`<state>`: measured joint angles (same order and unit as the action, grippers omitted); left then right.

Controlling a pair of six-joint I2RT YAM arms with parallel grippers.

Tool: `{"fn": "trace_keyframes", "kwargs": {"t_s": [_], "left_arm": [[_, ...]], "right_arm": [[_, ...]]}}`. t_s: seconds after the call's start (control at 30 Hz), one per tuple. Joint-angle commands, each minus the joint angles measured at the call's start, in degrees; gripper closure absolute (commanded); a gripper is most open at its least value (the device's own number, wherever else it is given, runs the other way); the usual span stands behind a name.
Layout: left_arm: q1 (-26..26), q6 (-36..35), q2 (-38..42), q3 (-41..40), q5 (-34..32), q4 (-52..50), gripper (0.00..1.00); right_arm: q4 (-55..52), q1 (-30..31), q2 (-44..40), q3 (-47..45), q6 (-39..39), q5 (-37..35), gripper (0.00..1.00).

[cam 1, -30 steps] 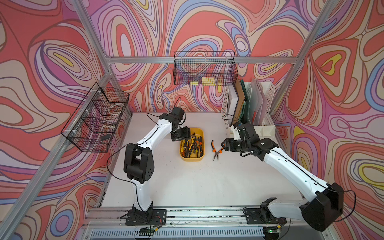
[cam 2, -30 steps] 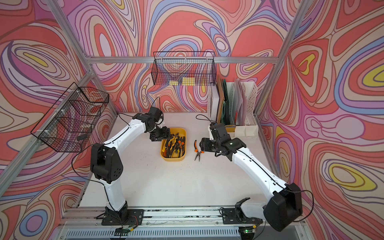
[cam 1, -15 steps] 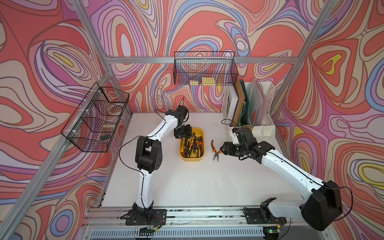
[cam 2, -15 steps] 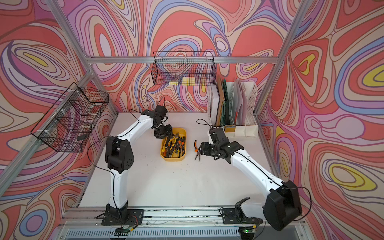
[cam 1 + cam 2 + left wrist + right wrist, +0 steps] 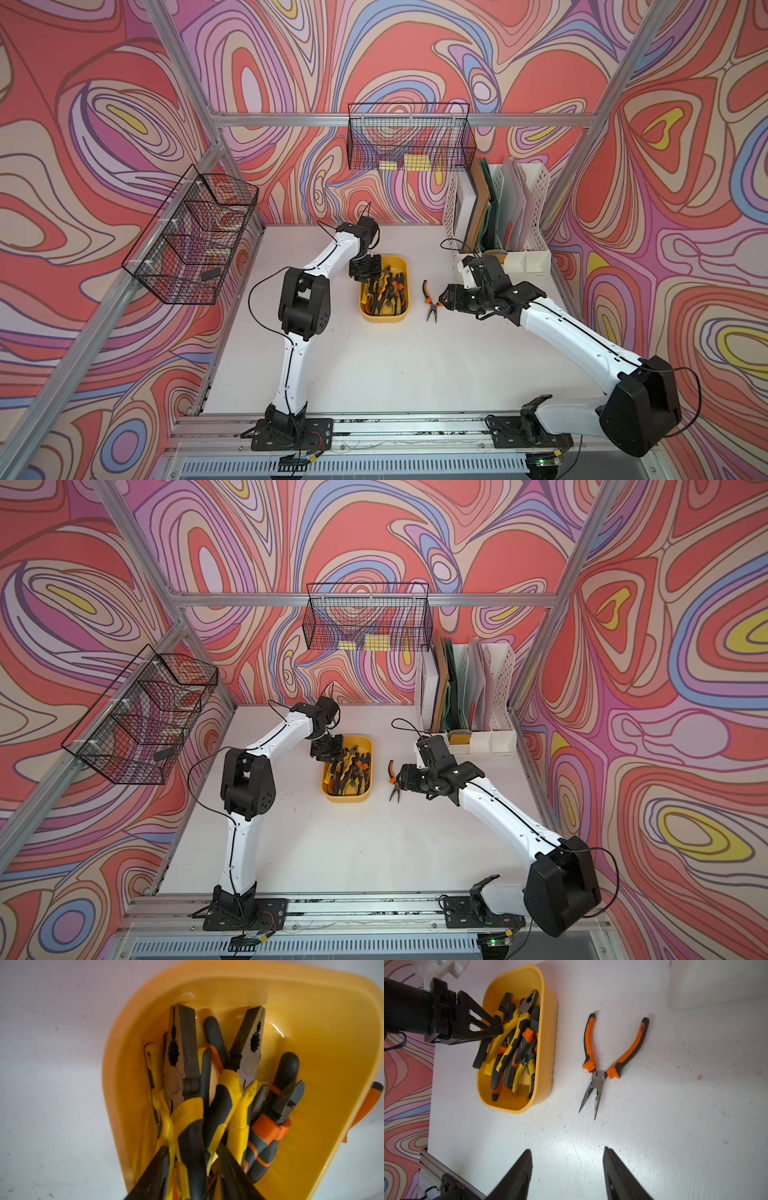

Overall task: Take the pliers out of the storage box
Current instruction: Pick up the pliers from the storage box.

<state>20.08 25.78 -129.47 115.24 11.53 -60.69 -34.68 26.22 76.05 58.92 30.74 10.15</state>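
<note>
The fingers (image 5: 156, 1176) of the left gripper (image 5: 191, 1146) are down inside the storage box (image 5: 324, 1064). They are partly closed, one on either side of the yellow-and-black handles of a blunt-nosed pair. Those handles fill most of the gap, but the wrist view is close and blurred there, so it may be a grip or only a near touch; which one cannot be told. In both top views the left gripper (image 5: 368, 276) (image 5: 330, 754) comes in over the box's long wall, near the end where the blunt jaws point.

The pliers (image 5: 517, 1043) lie heaped and overlapping in the storage box (image 5: 384, 319), yellow-and-black and orange-and-black handles crossing one another. One handle end sticks up past the rim on the left gripper's side.

One needle-nose pair (image 5: 596, 1082) is already out. It lies flat on the white table (image 5: 374, 374) just beside the box's other long wall, roughly parallel to it and not touching it, with its orange handles splayed and its jaws slightly parted.

The right gripper (image 5: 567, 1148) sits beyond that pair from the box. Its fingers (image 5: 618, 1176) stand wide apart with only bare table between them — holding nothing, and clear of the pair's tips
</note>
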Motion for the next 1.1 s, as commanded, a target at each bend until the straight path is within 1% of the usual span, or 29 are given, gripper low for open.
{"fn": "trace_keyframes", "kwargs": {"t_s": [0.0, 0.03, 0.07, 0.13, 0.2, 0.3, 0.47, 0.7, 0.93, 1.07], "left_arm": [[0.2, 0.8, -1.7, 1.4, -1.2, -0.9, 0.65], [0.2, 0.8, -1.8, 1.3, -1.2, -0.8, 0.68], [0.3, 0.8, -2.0, 1.4, -1.3, -0.8, 0.74], [0.2, 0.8, -2.1, 1.3, -1.1, -0.5, 0.88], [0.2, 0.8, -2.0, 1.2, 0.0, 0.3, 1.0], [0.2, 1.2, -1.3, 0.2, 1.4, 2.0, 1.0], [0.2, 1.5, 0.7, -1.1, 1.4, 4.1, 1.0], [0.3, 1.5, 14.1, -9.5, -0.1, 13.4, 1.0], [0.4, 1.3, 24.0, -13.8, -3.4, 13.0, 1.0], [0.4, 0.4, 28.3, -14.7, -6.8, 9.5, 1.0]], "right_arm": [[0.5, 0.1, 0.8, 1.0, -0.5, 0.1, 0.42], [0.4, 0.1, 0.9, 0.9, -0.5, 0.0, 0.42], [0.5, 0.1, 0.8, 0.9, -0.7, 0.0, 0.42], [0.4, 0.1, 0.8, 0.7, -0.6, -0.2, 0.42], [0.5, 0.1, 0.6, 0.4, -0.7, -0.4, 0.42], [0.4, 0.1, 0.7, 0.1, -0.7, -0.4, 0.42], [0.6, 0.1, 0.1, -0.5, -0.5, -0.3, 0.42], [-0.5, 0.1, -1.2, 0.1, -0.8, -1.0, 0.42], [-0.8, 0.1, -2.2, 0.8, -0.5, -1.1, 0.42], [-1.5, 0.1, -3.3, 1.0, -0.3, -1.1, 0.42]]}}
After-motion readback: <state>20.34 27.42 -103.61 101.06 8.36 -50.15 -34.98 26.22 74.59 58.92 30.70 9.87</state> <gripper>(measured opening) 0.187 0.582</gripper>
